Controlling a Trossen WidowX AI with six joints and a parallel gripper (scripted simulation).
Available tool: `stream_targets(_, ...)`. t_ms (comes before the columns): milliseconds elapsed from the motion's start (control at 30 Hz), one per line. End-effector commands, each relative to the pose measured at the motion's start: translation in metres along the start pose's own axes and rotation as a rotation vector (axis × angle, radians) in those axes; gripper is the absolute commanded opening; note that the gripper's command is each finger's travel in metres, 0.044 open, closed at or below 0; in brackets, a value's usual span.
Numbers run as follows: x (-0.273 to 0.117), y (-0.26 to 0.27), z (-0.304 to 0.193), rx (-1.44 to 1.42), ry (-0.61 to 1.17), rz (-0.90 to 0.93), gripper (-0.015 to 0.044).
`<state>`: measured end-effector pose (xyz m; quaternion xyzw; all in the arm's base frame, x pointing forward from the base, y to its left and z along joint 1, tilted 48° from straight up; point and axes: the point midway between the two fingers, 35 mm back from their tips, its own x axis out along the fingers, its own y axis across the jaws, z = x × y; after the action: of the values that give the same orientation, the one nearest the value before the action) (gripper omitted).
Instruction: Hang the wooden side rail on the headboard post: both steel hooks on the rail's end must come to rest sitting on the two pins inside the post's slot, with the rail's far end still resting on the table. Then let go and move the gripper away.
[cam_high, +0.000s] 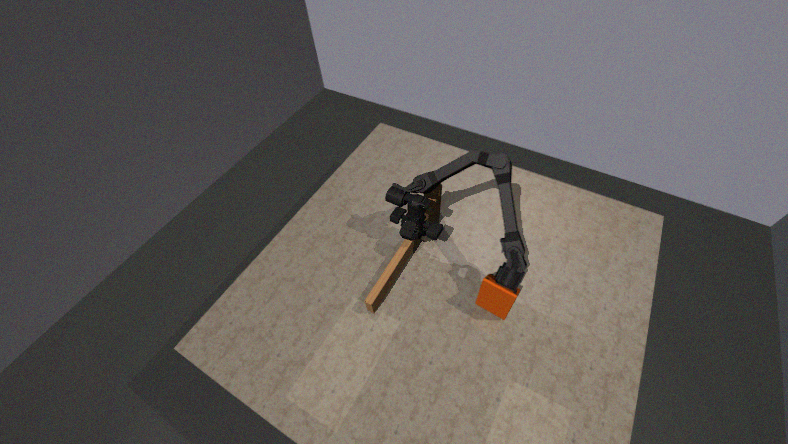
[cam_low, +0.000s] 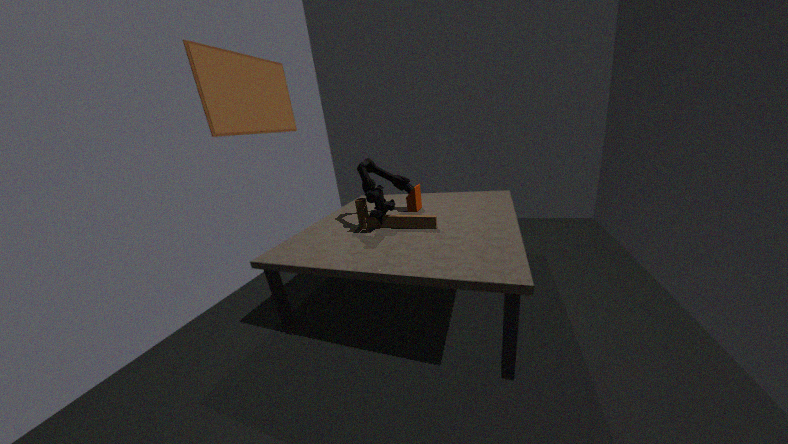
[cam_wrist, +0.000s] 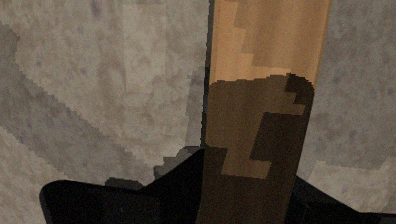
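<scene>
The wooden side rail (cam_high: 388, 274) (cam_low: 410, 221) (cam_wrist: 270, 40) is a long, light brown bar standing on its narrow edge. My gripper (cam_high: 417, 238) (cam_low: 378, 217) (cam_wrist: 230, 158) points down and is shut on the rail near its post-side end. The rail's far end looks to be at table level. The headboard post (cam_high: 435, 204) (cam_low: 361, 212) stands upright just beyond the held end, partly behind the wrist in the top view. The gap between rail and post is too small to judge. The hooks, pins and slot are hidden or too dark to make out.
The orange block (cam_high: 497, 299) (cam_low: 416, 198) stands at the arm's base, on the other side of the gripper from the rail's open side. The arm arches high between them. The stone-patterned table (cam_high: 595, 259) (cam_low: 441, 253) carries everything. A brown board (cam_low: 242, 93) hangs on the wall.
</scene>
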<state>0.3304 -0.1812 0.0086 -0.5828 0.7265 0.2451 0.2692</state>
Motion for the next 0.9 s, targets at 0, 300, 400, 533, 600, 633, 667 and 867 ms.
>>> stream_targets(0, 0.000, -0.001, -0.001, 0.002, 0.007, -0.005, 0.0000)
stream_targets(300, 0.000, 0.000, 0.000, -0.001, 0.001, -0.001, 0.0184)
stream_targets(400, 0.000, 0.000, 0.000, -0.001, 0.001, -0.001, 0.0263)
stream_targets(533, -0.006, 0.000, 0.000, 0.000, 0.001, -0.002, 0.0368)
stream_targets(600, -0.018, -0.001, 0.001, 0.001, 0.002, -0.003, 0.0420)
stream_targets(633, -0.025, -0.001, 0.001, 0.001, 0.003, -0.004, 0.0440)
stream_targets(667, -0.033, -0.001, 0.001, 0.002, 0.004, -0.004, 0.0440)
stream_targets(867, -0.040, 0.000, 0.006, 0.002, 0.005, -0.005, 0.0440)
